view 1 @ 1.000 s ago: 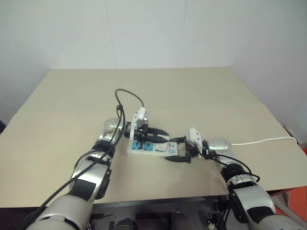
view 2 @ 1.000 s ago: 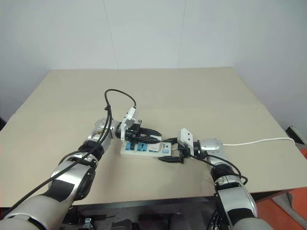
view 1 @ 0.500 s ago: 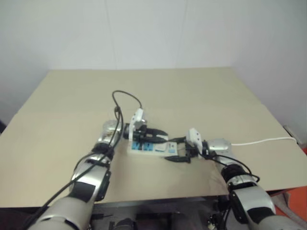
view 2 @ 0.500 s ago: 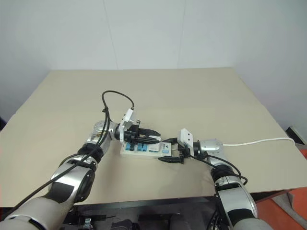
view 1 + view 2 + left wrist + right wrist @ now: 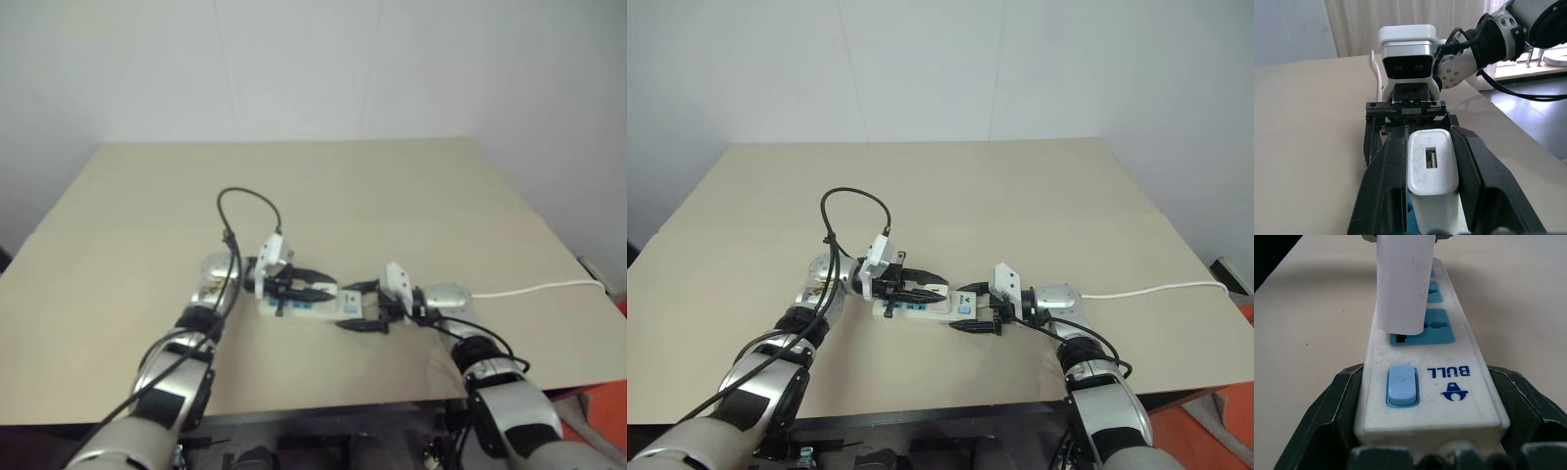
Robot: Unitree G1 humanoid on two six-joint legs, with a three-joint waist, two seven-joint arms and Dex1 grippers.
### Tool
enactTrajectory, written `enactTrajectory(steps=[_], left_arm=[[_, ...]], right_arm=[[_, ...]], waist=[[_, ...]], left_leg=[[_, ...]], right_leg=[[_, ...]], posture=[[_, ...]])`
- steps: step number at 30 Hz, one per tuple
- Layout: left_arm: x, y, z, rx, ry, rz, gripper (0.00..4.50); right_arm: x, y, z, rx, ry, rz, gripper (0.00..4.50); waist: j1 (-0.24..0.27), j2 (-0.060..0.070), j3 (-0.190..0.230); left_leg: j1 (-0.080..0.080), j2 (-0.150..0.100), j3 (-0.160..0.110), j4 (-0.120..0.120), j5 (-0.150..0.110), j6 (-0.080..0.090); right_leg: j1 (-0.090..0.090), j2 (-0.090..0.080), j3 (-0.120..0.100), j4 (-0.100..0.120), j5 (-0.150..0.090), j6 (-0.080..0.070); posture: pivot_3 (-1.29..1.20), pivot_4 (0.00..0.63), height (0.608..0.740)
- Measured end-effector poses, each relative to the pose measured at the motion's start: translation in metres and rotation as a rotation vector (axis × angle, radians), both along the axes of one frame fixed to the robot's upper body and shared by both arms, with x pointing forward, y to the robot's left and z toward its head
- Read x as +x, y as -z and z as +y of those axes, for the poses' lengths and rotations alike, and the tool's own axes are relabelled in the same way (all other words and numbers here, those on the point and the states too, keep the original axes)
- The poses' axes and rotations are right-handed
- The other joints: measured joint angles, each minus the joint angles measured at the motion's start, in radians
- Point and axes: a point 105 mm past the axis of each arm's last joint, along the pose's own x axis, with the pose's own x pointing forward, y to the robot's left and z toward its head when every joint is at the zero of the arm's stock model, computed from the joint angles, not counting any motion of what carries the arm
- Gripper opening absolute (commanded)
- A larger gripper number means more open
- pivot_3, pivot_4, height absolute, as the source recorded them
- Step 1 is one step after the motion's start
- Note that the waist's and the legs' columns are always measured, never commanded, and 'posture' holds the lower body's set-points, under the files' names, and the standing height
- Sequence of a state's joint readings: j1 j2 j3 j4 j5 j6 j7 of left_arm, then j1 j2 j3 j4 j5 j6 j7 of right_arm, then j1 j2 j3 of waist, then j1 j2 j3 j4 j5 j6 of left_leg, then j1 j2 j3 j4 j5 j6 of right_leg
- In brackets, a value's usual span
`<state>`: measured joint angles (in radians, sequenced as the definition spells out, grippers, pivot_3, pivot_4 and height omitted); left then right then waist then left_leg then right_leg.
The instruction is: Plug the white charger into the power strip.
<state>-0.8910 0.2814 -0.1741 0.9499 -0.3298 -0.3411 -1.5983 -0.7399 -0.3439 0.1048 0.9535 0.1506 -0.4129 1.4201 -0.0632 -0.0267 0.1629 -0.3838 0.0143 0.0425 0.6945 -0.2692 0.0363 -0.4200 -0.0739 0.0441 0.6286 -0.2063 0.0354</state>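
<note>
Left gripper [image 5: 1432, 161] reaching in level toward the right, fingers clamped on both flanks of a white block. Right gripper [image 5: 1430, 404] facing it, black fingers spread wide.

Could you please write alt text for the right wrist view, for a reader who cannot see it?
The white charger stands upright over the blue socket nearest the switch of the power strip. The right gripper's black fingers flank the strip's switch end on a tan table.
</note>
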Motion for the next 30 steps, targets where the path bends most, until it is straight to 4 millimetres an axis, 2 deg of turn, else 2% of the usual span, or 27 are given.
enactTrajectory(steps=[7,11,22,30], left_arm=[[-0.002,0.006,-0.002,0.057,0.021,-0.085,1.06],[-0.003,0.01,-0.001,0.063,0.015,-0.077,1.06],[0.002,0.017,0.0,0.093,-0.024,0.026,1.06],[0.001,0.018,0.0,0.109,-0.024,-0.047,1.06]], right_arm=[[-0.001,0.004,-0.001,-0.005,0.013,0.01,3.41],[-0.001,0.007,-0.001,-0.008,0.026,0.016,3.41],[-0.001,0.012,0.001,-0.018,0.034,0.028,3.41],[0.0,0.013,0.001,-0.024,0.037,0.03,3.41]], waist=[[0.002,0.0,-0.009],[0.001,0.0,-0.011],[-0.001,0.0,-0.025],[0.0,0.0,-0.028]], left_leg=[[0.004,0.0,0.0,0.0,0.0,0.0],[0.016,0.0,0.0,-0.003,-0.001,0.001],[0.017,0.0,0.0,-0.003,-0.001,0.001],[0.018,0.001,0.0,-0.003,-0.001,0.001]], right_leg=[[0.004,0.0,0.0,-0.001,0.0,0.0],[0.017,0.0,0.0,-0.004,-0.001,0.0],[0.017,0.001,0.0,-0.004,-0.002,0.0],[0.019,0.0,0.0,-0.003,-0.002,0.0]], posture=[[0.0,0.15,0.74],[0.0,0.15,0.74],[0.0,0.15,0.74],[0.0,0.15,0.74]])
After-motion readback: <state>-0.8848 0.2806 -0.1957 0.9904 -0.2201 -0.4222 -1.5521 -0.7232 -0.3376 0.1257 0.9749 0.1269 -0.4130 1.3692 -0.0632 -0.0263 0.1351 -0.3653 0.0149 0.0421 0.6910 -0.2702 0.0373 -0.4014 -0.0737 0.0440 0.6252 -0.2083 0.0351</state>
